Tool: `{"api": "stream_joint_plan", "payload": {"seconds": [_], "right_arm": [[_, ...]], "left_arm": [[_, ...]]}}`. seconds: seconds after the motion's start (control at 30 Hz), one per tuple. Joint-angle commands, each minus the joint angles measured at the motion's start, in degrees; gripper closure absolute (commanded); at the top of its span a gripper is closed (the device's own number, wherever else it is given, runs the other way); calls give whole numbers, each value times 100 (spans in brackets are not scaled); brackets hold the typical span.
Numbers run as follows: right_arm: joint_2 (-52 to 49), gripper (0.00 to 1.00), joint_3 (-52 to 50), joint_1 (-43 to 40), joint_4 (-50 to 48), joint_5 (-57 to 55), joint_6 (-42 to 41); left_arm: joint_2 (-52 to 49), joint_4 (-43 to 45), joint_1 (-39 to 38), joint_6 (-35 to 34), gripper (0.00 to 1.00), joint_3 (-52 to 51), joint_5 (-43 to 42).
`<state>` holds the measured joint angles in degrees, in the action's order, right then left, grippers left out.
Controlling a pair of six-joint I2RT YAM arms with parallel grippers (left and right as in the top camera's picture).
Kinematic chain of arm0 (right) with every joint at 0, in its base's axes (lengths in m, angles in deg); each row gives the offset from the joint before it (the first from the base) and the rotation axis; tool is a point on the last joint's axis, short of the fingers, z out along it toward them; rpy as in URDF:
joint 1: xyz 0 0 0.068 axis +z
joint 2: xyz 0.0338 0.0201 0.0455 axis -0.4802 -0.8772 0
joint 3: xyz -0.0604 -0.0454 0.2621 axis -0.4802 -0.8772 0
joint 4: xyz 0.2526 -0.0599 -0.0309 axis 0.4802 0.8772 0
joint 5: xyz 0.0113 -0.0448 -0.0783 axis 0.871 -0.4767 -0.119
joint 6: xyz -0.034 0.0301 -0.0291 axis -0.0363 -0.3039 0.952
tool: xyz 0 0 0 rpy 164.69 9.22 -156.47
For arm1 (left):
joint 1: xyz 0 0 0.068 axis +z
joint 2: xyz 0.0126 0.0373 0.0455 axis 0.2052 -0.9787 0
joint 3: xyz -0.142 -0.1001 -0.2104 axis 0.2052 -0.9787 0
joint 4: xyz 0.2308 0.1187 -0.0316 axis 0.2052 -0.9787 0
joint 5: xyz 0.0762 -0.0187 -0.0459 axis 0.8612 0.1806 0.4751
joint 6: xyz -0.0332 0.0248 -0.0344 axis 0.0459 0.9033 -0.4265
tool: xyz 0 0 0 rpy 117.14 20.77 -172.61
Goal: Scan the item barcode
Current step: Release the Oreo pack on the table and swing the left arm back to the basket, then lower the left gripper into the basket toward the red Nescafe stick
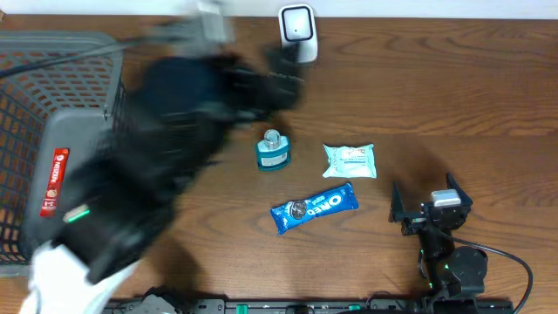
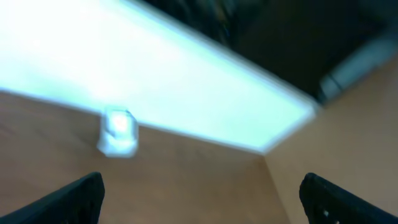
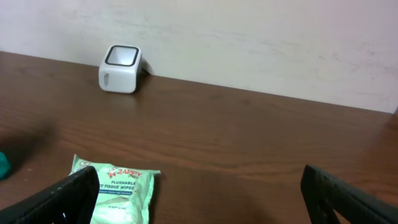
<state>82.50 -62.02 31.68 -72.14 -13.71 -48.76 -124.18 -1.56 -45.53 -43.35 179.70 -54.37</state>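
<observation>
Judging the Oreo pack (image 1: 314,208), flat on the worktop (image 1: 453,105) near the blue jar (image 1: 272,150), light, crinkly and slippery: pinch across its short width; left pincer (image 2: 200,186) and right pincer (image 3: 199,180) stand wide, empty.

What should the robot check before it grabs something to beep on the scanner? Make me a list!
1. Left gripper open, empty: ok.
2. Right gripper open, empty: ok.
3. Scanner standing in plain sight: ok.
4. Oreo pack, wipes pack and teal bottle lie apart: ok.
5. Barcode showing on any of them: cannot tell.
6. Left wrist view sharp: not ok, blurred.
</observation>
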Motion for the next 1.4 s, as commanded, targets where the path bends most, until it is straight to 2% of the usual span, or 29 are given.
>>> {"api": "stream_joint_plan", "payload": {"seconds": [0.0,0.1,0.2,0.3,0.47,0.53,0.67,0.87,1.17,1.37], "right_arm": [[28,1,-9,44,22,-33,81],[28,1,-9,44,22,-33,81],[28,1,-9,44,22,-33,81],[28,1,-9,44,22,-33,81],[28,1,-9,44,22,-35,81],[28,1,-9,44,22,-33,81],[28,1,-9,44,22,-35,81],[28,1,-9,44,22,-33,81],[28,1,-9,44,22,-33,81],[28,1,-9,44,22,-33,81]], "left_arm": [[238,-358,866,643,0,111,452],[345,-839,1698,640,0,111,1034],[321,-1375,2697,411,0,109,1226],[142,-1832,3718,-105,0,105,1209],[-568,-2704,5104,-1517,0,103,1169],[-892,-2933,5445,-1648,4,83,1062],[-1565,-3067,5869,-1853,7,-155,903],[-2496,-2970,6146,-2800,7,-660,905],[-3936,-2321,6522,-2771,7,-798,929],[-4538,-1974,6627,-2822,7,-798,905]]}}
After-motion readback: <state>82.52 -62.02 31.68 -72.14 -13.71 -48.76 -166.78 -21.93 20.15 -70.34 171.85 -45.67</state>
